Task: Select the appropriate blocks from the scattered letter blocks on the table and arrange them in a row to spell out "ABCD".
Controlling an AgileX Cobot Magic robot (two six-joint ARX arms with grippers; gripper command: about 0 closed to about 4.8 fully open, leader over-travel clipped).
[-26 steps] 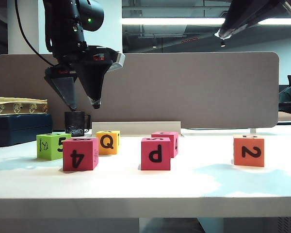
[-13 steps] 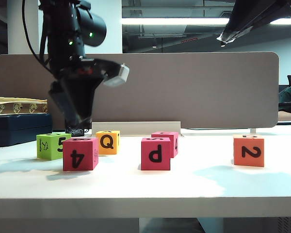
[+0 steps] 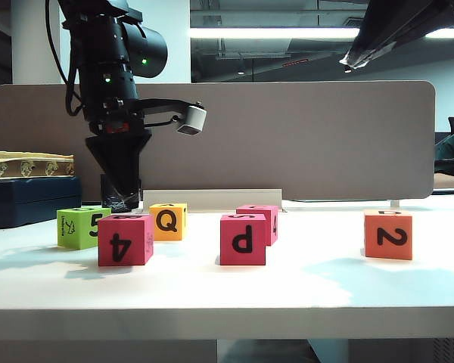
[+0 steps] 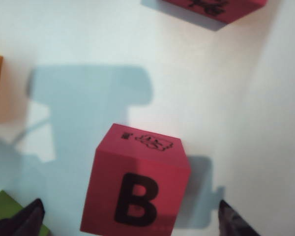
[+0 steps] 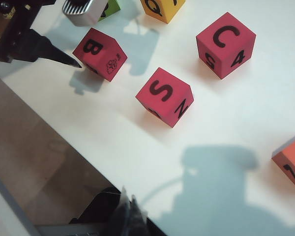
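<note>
My left gripper [image 3: 122,201] hangs open just above the pink block [image 3: 125,239] that shows a 4 in front. In the left wrist view this pink block [image 4: 137,179] shows a B on top and lies between the two wide-apart fingertips [image 4: 29,219], untouched. The yellow-orange Q block [image 3: 168,221] and lime-green 5 block [image 3: 79,227] stand close behind it. The pink p block [image 3: 243,239], topped with an S [image 5: 164,96], stands mid-table, with the pink C block [image 5: 225,44] behind it. The orange-red 2 block [image 3: 388,234] sits far right. My right gripper [image 5: 130,212] is shut and empty, high above the table's [image 3: 303,295] front right.
A grey partition [image 3: 303,136] closes the back of the table. A black mug [image 3: 134,187] stands behind my left gripper. A dark blue case [image 3: 30,200] with a cream box on it lies at the far left.
My left wrist has rolled, so the fingers that stood side by side now line up edge-on. The gripper has sunk closer to the pink 4 block. The blocks have not moved.
</note>
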